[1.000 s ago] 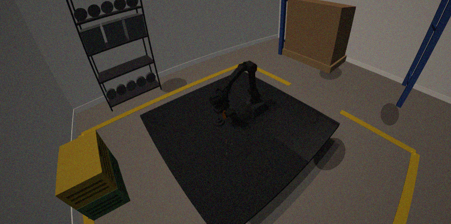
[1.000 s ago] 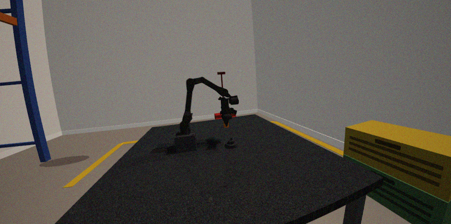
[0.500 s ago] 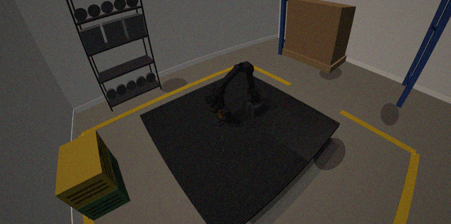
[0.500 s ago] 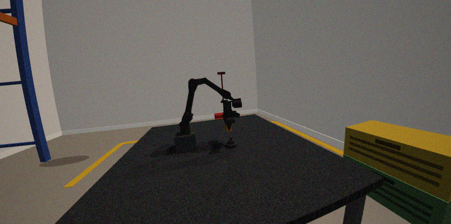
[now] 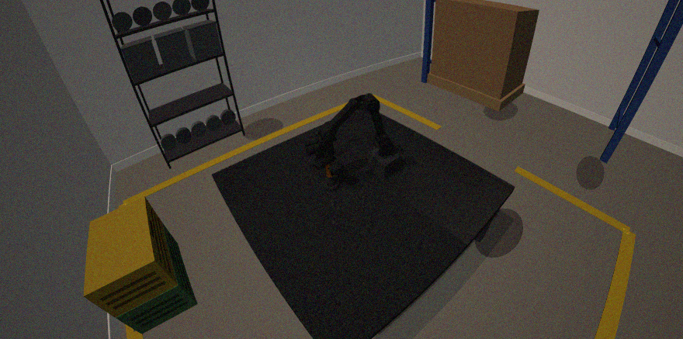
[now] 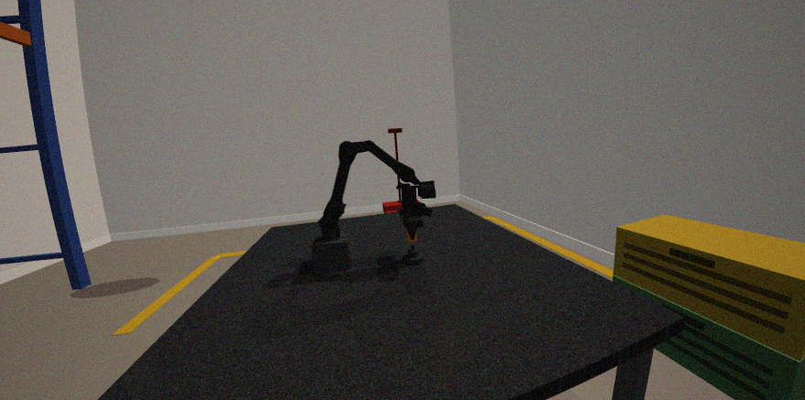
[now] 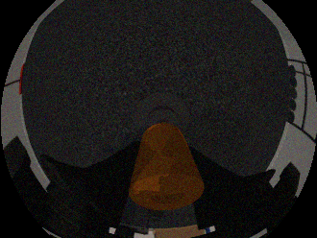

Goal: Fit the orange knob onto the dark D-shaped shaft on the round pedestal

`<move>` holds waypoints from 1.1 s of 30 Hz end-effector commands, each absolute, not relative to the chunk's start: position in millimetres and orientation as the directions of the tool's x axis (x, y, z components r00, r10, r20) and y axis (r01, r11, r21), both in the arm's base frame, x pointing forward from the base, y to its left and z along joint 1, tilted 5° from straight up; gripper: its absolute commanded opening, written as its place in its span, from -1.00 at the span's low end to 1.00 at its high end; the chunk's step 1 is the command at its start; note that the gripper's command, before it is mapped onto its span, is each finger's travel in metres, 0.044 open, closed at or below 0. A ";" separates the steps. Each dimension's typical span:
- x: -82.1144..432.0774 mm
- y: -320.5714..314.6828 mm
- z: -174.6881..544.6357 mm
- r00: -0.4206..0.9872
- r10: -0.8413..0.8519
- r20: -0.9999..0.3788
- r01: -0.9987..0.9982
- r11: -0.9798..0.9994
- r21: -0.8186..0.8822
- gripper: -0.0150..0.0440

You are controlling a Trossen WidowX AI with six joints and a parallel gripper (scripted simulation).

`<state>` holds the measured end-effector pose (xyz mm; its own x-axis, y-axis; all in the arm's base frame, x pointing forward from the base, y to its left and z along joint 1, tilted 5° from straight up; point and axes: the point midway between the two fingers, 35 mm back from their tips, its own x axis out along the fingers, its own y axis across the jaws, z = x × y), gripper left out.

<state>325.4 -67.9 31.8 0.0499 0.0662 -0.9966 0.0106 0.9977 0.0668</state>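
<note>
The orange knob (image 5: pixel 328 171) (image 6: pixel 412 238) (image 7: pixel 166 168) is held upright between the fingertips of my gripper (image 6: pixel 412 235) (image 7: pixel 162 148), which is shut on it. The dark round pedestal (image 6: pixel 412 260) (image 7: pixel 163 100) stands on the black table (image 5: pixel 363 260) (image 6: pixel 338 335) below the knob. In the exterior view the dark shaft (image 6: pixel 412 248) shows just under the knob, with what looks like a small gap. In the wrist view the knob's near end overlaps the pedestal's lower part and hides much of the shaft. The shaft's flat side cannot be seen.
The arm's base (image 6: pixel 330 254) stands on the table to the left of the pedestal in the exterior view. A red object (image 6: pixel 391 207) shows behind the gripper. Shelving (image 5: pixel 177 102), a large brown box (image 5: pixel 471 50) and yellow and green crates (image 5: pixel 126 250) (image 6: pixel 710 262) stand off the table.
</note>
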 end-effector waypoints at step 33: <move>326.4 -67.1 6.7 0.053 0.069 -0.996 0.008 0.998 0.070 -0.49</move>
<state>327.9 -67.5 6.8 0.0531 0.0671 -0.9963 0.0052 0.9977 0.0675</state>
